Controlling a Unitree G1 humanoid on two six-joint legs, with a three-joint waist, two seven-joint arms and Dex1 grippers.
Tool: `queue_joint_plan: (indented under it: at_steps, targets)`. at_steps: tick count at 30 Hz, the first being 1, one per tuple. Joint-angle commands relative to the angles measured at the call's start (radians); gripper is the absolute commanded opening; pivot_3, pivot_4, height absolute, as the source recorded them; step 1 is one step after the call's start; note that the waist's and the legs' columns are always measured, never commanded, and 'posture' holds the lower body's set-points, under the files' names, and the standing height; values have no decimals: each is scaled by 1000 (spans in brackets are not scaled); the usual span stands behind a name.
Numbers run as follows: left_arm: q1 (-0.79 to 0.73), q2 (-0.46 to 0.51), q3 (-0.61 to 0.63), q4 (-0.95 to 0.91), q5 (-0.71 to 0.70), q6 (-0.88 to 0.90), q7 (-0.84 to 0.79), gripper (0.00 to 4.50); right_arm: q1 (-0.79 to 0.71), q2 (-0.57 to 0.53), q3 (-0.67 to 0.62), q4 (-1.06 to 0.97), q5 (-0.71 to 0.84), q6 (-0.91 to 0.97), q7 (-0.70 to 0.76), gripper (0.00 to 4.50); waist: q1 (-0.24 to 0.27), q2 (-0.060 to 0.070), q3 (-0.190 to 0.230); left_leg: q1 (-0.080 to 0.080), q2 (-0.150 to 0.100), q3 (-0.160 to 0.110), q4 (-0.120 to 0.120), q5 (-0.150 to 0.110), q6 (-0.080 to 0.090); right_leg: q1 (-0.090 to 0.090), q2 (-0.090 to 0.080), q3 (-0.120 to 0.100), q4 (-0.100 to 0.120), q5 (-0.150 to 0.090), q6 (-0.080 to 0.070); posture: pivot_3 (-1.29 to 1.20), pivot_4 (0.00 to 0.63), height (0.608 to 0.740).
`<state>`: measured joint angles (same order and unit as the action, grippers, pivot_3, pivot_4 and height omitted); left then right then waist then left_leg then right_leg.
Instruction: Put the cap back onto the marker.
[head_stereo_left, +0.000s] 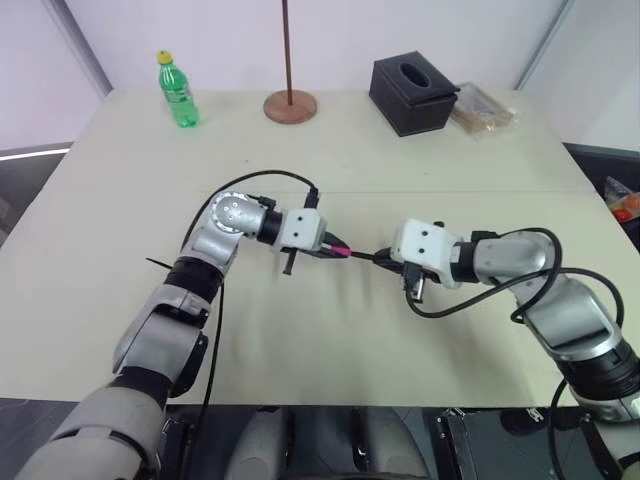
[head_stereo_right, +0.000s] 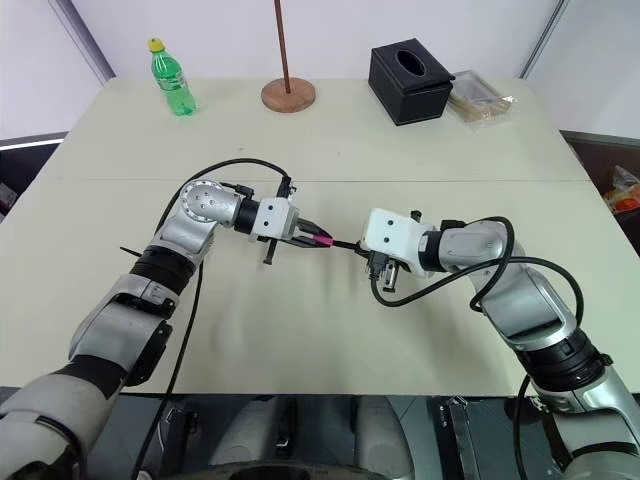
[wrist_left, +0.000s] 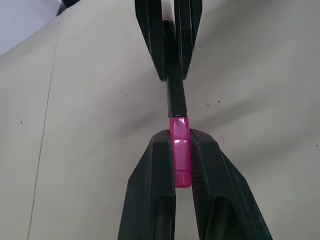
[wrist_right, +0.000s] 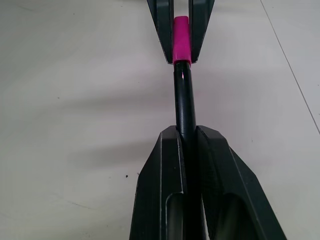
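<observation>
Both arms reached in over the table (head_stereo_left: 120, 200) and met nose to nose near its middle. The left arm bent at the elbow and its forearm swung toward three o'clock, so the left gripper (head_stereo_left: 335, 249) pointed across at the right one and slightly downward. Its fingers (wrist_left: 155, 190) were clamped narrow on the pink cap (wrist_left: 179, 155), which stuck out a little past the tips.

The right arm came in from four o'clock, its wrist cocked so that the right gripper (head_stereo_left: 385, 258) aimed toward nine o'clock. Its fingers (wrist_right: 165, 185) were pinched tight on the marker (wrist_right: 183, 100), whose dark shaft ran straight out from between them.

The marker's far end met the cap's mouth, the two in one line above the table; how deep it sat inside could not be told.
</observation>
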<state>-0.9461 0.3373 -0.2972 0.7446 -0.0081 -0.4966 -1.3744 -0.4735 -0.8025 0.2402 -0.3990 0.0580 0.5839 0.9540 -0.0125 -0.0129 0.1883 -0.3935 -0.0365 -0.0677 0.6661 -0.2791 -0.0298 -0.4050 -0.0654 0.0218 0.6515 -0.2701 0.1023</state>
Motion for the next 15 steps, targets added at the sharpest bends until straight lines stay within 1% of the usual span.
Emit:
queue_joint_plan:
  at_steps: [1,9,15]
  targets:
    - [-15,-10,-13,-6,11,-15,0,0,-42,10,-16,-57,9,-17,-4,38,0,0,0,0,0,0,0,0,0,0,0,0,0,0,0,0,150,740]
    - [-23,-29,-12,18,24,-24,33,0,-48,20,-9,-74,9,1,-8,38,0,0,0,0,0,0,0,0,0,0,0,0,0,0,0,0,150,740]
    - [-18,-52,6,15,-5,61,24,0,-74,42,1,-71,-12,13,-27,38,-1,0,0,0,0,0,0,0,0,0,0,0,0,0,0,0,150,740]
